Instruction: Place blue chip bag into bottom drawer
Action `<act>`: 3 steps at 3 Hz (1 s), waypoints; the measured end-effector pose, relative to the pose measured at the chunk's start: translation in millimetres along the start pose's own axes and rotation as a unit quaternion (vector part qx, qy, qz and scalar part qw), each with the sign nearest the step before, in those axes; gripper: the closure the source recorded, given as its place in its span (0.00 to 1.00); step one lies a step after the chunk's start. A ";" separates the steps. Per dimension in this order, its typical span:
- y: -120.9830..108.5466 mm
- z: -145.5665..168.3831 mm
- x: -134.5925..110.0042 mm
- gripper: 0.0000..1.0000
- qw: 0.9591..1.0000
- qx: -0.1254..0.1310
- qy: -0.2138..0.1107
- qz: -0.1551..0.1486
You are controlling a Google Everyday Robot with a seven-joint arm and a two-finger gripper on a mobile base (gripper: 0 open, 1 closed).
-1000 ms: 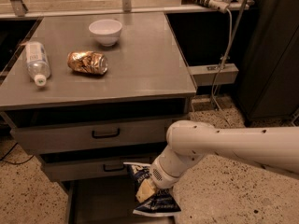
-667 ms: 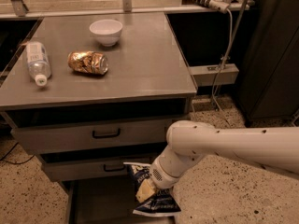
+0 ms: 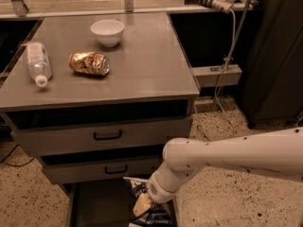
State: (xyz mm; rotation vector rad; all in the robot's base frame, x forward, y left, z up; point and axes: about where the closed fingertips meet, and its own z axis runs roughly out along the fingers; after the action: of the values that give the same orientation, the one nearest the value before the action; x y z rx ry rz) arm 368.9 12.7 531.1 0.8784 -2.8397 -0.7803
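Note:
The blue chip bag (image 3: 152, 215) is crinkled dark-blue foil with white print. It hangs over the right side of the open bottom drawer (image 3: 97, 205), a shallow grey tray at the foot of the cabinet. My gripper (image 3: 142, 205) reaches in from the right on a white arm and is shut on the bag's top, low over the drawer. Part of the bag is cut off by the bottom edge of the view.
Two grey-fronted drawers with black handles (image 3: 107, 135) sit above the tray. On the table top (image 3: 147, 65) are a white bowl (image 3: 107, 31), a crushed gold can (image 3: 89, 63) and a plastic bottle (image 3: 37, 63). A cable (image 3: 227, 56) hangs at the right.
My arm and gripper have sunk a little lower with the bag, closer to the open bottom drawer. Nothing on the table top has moved.

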 end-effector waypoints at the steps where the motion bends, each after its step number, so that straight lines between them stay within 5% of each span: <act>1: -25.4 65.3 -7.1 1.00 0.998 -0.028 -0.026 0.047; 3: -32.6 86.8 -12.6 1.00 0.997 -0.034 -0.044 0.061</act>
State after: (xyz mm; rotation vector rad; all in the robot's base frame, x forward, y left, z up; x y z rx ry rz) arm 378.0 35.4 440.7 0.6718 -2.8895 -0.9148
